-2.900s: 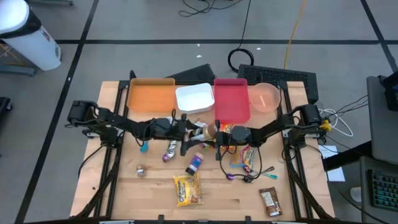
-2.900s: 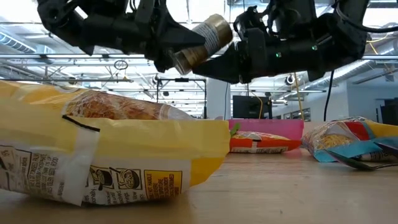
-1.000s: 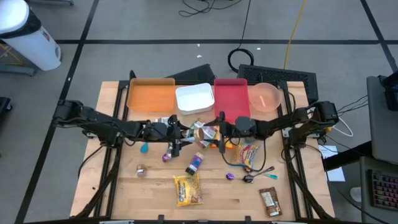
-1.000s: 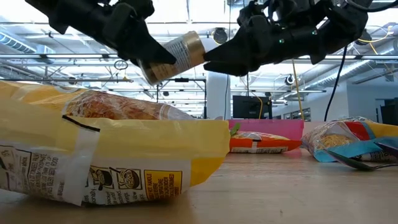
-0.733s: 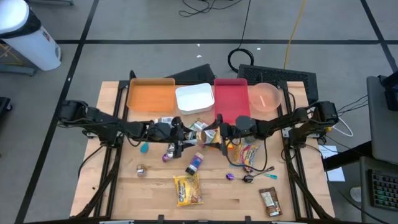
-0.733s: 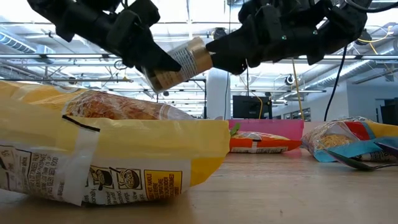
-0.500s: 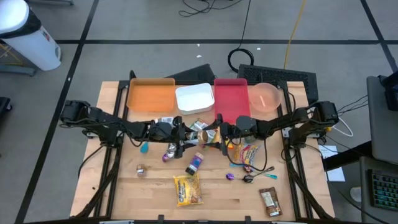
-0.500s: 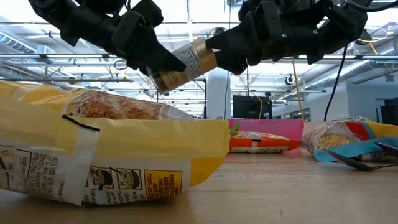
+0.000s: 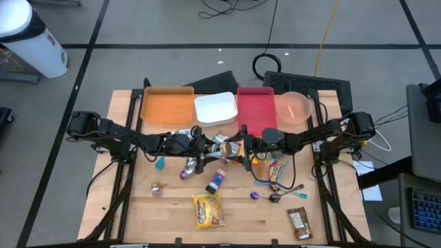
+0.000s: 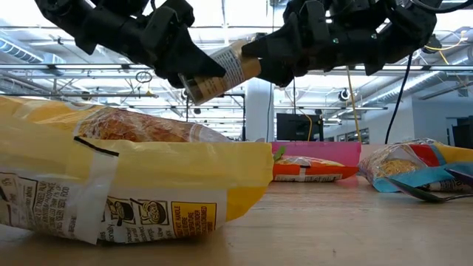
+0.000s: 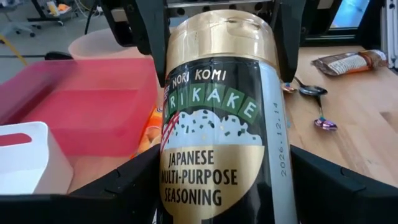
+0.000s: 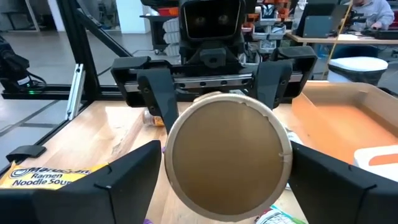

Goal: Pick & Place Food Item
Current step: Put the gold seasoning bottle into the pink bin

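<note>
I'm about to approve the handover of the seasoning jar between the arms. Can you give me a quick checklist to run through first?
1. Left gripper fingers grip the seasoning jar: ok.
2. Right gripper open, fingers either side of the jar's gold lid: ok.
3. Right fingers closed on the jar: not ok, not yet.
4. Jar lifted clear of the table: ok.
5. Red bin empty and reachable: ok.
6. Jar centred between the right fingers: ok in the right wrist view.
</note>
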`<act>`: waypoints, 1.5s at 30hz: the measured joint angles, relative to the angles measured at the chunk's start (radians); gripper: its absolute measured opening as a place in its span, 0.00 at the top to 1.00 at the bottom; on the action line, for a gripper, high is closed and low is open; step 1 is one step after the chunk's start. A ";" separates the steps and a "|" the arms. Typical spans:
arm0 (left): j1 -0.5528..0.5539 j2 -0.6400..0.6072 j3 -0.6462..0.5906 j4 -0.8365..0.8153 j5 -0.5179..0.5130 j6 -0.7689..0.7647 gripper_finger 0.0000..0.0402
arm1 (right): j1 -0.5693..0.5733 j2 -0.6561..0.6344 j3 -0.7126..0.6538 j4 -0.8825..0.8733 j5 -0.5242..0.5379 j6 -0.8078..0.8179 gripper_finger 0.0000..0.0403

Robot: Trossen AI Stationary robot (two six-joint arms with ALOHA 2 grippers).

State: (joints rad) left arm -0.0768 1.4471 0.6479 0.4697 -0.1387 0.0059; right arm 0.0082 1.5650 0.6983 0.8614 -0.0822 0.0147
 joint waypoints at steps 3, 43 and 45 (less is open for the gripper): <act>0.000 0.007 0.000 0.004 0.004 0.000 0.29 | 0.000 0.001 0.000 -0.007 0.001 0.000 0.22; 0.002 -0.136 0.001 -0.135 0.052 -0.034 0.06 | -0.002 0.002 -0.002 -0.092 0.010 0.000 0.33; 0.002 -0.205 0.001 -0.203 0.052 -0.073 0.06 | -0.007 0.002 -0.002 -0.088 0.010 0.000 0.33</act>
State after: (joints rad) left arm -0.0750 1.2420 0.6487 0.2671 -0.0865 -0.0669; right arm 0.0014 1.5669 0.6964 0.7732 -0.0719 0.0148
